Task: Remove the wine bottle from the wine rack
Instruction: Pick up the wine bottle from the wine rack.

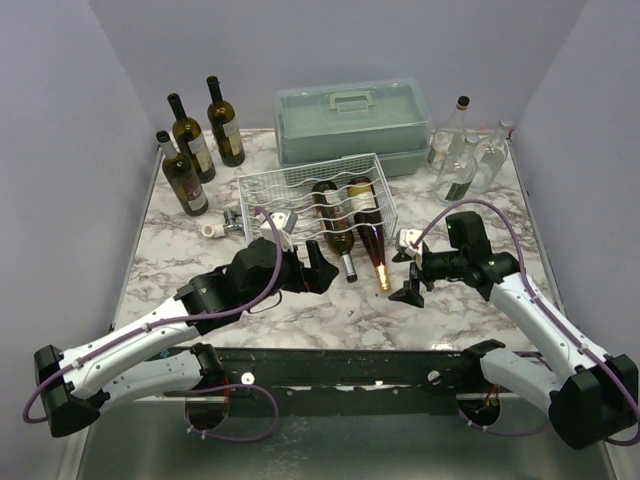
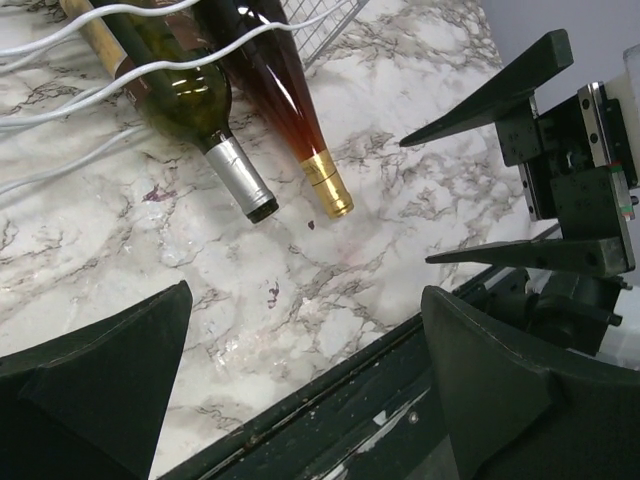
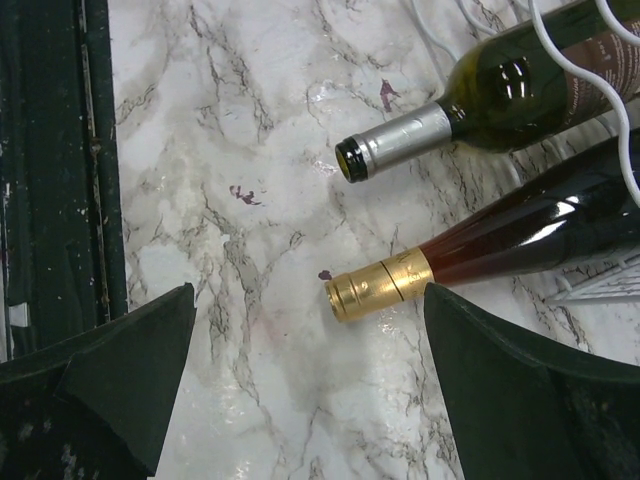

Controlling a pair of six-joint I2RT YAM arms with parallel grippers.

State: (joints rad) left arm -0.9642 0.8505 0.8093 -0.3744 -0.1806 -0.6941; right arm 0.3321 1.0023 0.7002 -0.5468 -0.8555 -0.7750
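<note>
The white wire wine rack [image 1: 268, 190] stands mid-table with two bottles lying in its right grooves, necks toward me. One wine bottle is dark green [image 1: 334, 222] [image 2: 185, 95] [image 3: 530, 85] with a silver cap. The other is slim and amber [image 1: 370, 232] [image 2: 275, 95] [image 3: 545, 225] with a gold cap [image 3: 375, 285]. My left gripper [image 1: 322, 270] [image 2: 306, 290] is open, just left of the silver-capped neck, with only table between its fingers. My right gripper [image 1: 410, 276] [image 3: 309, 290] [image 2: 415, 200] is open beside the gold cap, not touching it.
A grey-green plastic case [image 1: 352, 122] sits behind the rack. Three dark bottles [image 1: 200, 140] stand at back left, clear glass bottles [image 1: 465, 155] at back right. A small white and metal item [image 1: 215, 228] lies left of the rack. A black rail [image 1: 350, 365] runs along the near edge.
</note>
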